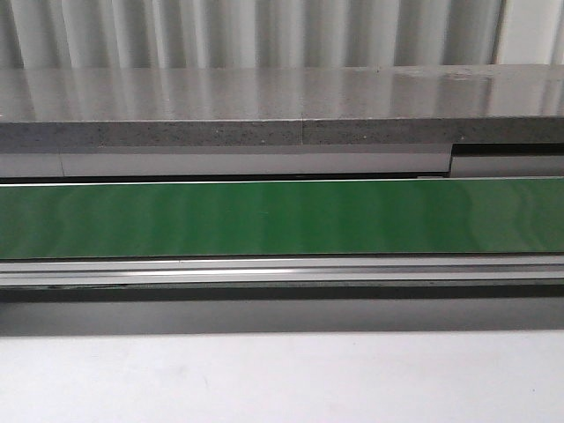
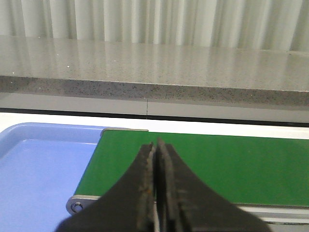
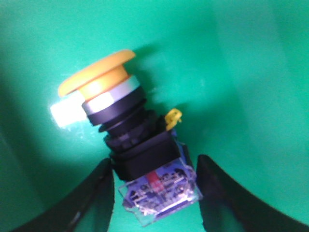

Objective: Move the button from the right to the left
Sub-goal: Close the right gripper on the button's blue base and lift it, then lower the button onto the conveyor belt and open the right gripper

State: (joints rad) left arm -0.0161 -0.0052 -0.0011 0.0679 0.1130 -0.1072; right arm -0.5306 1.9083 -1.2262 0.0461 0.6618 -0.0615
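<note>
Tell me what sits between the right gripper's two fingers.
In the right wrist view, the button is gripped between the right gripper fingers, its blue-grey contact block in the gap and its yellow cap pointing away, over the green belt.

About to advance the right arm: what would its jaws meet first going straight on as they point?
The yellow-capped push-button on the green belt; its blue-grey contact block is already gripped between the right gripper jaws.

looks like a factory-style workshop or test lab: long green conveyor belt (image 1: 282,218) on an aluminium frame rail (image 1: 282,271), speckled grey stone-look counter (image 1: 264,110), corrugated metal wall (image 1: 264,31), pale blue plastic tray (image 2: 38,169) at the belt's end
</note>
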